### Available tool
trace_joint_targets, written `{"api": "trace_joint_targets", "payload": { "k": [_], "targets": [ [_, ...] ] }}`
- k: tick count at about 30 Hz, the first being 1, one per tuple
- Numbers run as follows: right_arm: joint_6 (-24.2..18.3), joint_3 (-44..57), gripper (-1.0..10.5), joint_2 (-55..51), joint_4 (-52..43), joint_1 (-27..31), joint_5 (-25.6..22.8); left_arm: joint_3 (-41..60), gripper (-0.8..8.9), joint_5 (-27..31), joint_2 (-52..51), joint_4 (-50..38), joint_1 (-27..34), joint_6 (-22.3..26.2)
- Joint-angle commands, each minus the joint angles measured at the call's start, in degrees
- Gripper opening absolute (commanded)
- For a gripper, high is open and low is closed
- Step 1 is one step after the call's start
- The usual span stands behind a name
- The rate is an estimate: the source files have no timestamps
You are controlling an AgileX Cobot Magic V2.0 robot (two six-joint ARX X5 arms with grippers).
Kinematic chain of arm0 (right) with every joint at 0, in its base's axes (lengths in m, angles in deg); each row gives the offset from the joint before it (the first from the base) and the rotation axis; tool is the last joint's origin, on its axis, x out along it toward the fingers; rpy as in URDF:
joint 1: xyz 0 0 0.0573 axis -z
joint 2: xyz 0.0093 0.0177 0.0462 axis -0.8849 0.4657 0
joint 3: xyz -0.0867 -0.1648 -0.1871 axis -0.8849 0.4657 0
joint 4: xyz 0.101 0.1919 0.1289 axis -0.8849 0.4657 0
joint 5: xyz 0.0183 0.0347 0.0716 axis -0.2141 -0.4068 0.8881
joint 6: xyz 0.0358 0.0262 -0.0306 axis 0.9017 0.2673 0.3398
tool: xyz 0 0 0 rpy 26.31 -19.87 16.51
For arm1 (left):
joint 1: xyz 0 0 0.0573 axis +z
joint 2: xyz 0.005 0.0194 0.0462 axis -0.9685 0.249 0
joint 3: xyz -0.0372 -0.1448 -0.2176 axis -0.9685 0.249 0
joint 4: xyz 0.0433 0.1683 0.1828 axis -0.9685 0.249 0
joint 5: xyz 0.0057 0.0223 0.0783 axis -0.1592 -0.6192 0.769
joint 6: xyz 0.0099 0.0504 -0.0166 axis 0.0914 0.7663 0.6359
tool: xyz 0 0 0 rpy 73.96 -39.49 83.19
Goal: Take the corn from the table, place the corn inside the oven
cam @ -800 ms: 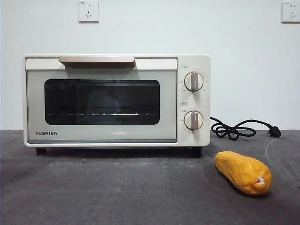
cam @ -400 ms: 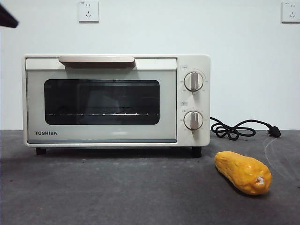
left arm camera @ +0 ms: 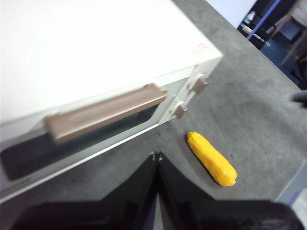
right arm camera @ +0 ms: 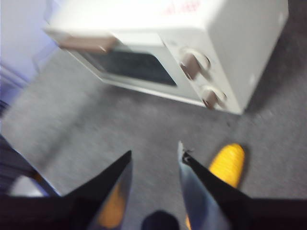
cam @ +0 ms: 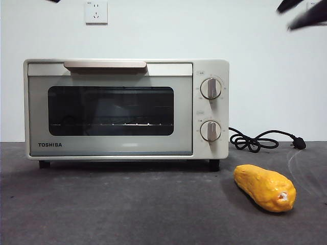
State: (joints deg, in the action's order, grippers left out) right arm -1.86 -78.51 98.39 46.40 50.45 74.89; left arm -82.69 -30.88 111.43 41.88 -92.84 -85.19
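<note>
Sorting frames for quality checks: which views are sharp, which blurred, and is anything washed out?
Front view: sharp, evenly lit, a soft shadow under the oven. Left wrist view: slightly soft, oven top blown out white, the corn still readable. Right wrist view: heavily motion-blurred; knobs and corn smeared, right end effector open.

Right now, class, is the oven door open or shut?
Shut. The oven door sits flush in its frame, handle up at the top edge, and the corn lies outside on the table.
</note>
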Motion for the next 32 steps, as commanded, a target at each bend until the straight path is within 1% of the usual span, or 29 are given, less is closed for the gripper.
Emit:
{"api": "trace_joint_targets", "payload": {
  "k": [1,3,6,9,11,14,15,25,32],
  "targets": [
    [-1.79,-1.27,3.2,3.50,1.29,-4.04,-7.34,-1.18,-0.06,1.33,1.11,0.00,-2.34,1.05],
    [-1.86,-1.42,3.6,5.86,1.70,-6.69,-12.41,-1.51,-0.06,1.64,1.49,-0.07,-3.52,1.05],
    [-1.86,-1.42,3.6,9.44,2.38,-10.03,-17.90,-1.51,-0.06,3.41,1.64,0.17,-4.63,1.05],
    [-1.86,-1.42,3.6,13.16,2.95,-12.48,-21.86,-1.51,-0.06,4.28,1.62,0.52,-5.09,1.05],
    [-1.86,-1.42,3.6,15.63,2.95,-13.64,-23.34,-1.51,-0.06,4.28,1.62,0.68,-5.09,1.05],
    [-1.86,-1.42,4.6,19.30,2.91,-14.75,-24.26,-1.51,-0.06,4.28,1.62,1.01,-5.09,1.05],
    [-1.88,-1.42,4.7,20.57,2.86,-14.95,-24.52,-1.51,-0.06,4.28,1.62,1.18,-5.09,1.05],
    [-1.88,-1.42,4.7,30.01,-0.31,-15.28,-24.87,-1.51,-0.06,4.28,1.62,1.68,-5.09,1.03],
    [-1.86,-1.42,4.7,34.47,-1.73,-15.63,-22.67,-1.51,-0.06,4.33,1.62,1.66,-5.09,1.03]
  ]
}}
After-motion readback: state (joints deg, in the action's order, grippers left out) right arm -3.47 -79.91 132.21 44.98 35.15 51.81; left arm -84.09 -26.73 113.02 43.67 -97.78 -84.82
